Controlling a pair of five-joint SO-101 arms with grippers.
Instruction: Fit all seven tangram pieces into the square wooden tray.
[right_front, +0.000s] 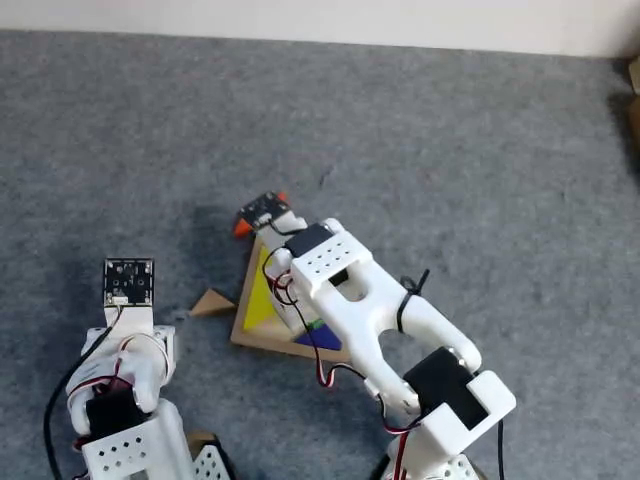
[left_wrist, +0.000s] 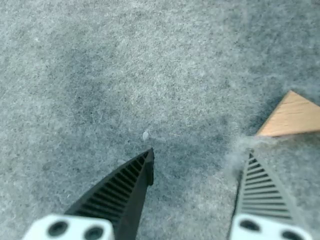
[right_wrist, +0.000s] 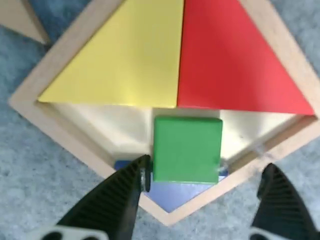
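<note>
The square wooden tray (right_wrist: 55, 65) holds a large yellow triangle (right_wrist: 125, 60) and a large red triangle (right_wrist: 230, 65) side by side. A green square (right_wrist: 187, 147) lies below their seam, partly over a blue piece (right_wrist: 170, 192) in the tray's corner. My right gripper (right_wrist: 206, 172) is open and straddles the green square, one fingertip (right_wrist: 142, 172) at its edge. In the high view the right arm covers much of the tray (right_front: 270, 346). My left gripper (left_wrist: 200, 156) is open over bare carpet, with a plain wooden triangle (left_wrist: 292, 115) just beyond one fingertip.
The wooden triangle (right_front: 212, 302) lies on the grey carpet just left of the tray, between the two arms, and also sits beside the tray (right_wrist: 20, 20) in the right wrist view. Open carpet stretches behind and to the right of the tray.
</note>
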